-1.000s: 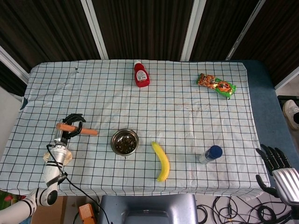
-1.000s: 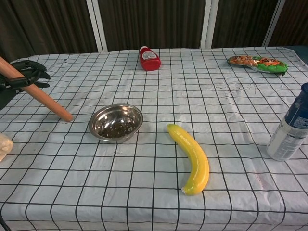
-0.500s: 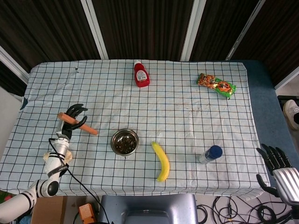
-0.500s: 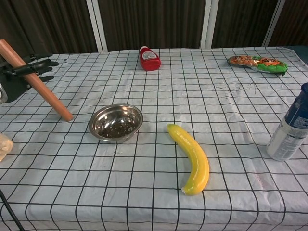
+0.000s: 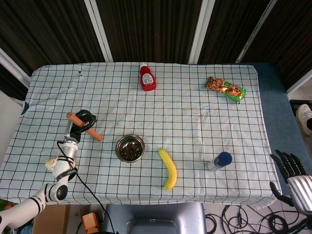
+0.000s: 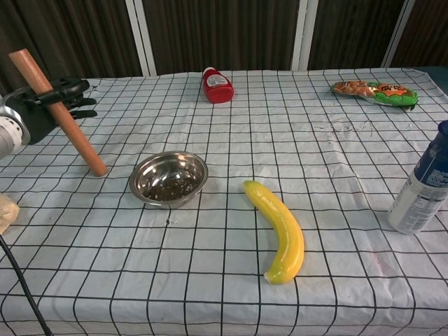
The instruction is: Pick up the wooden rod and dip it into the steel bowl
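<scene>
My left hand (image 5: 81, 124) (image 6: 56, 103) grips the wooden rod (image 5: 85, 127) (image 6: 63, 117) near its upper part. The rod stands steeply tilted, its lower tip touching the cloth just left of the steel bowl (image 5: 130, 148) (image 6: 169, 178). The bowl sits on the checked cloth near the front, with dark crumbs inside. My right hand (image 5: 292, 176) hangs off the table's front right corner, fingers spread, holding nothing.
A banana (image 5: 168, 168) (image 6: 279, 229) lies right of the bowl. A blue-capped can (image 5: 220, 161) (image 6: 425, 185) stands at the front right. A red ketchup bottle (image 5: 147, 78) and a snack packet (image 5: 225, 88) lie at the back. A crumpled wrapper (image 5: 50, 164) lies at the front left edge.
My left hand has moved a little toward the back of the table and raised the rod's upper end. The rod went from tilted to more steeply tilted, its lower tip staying near the same spot.
</scene>
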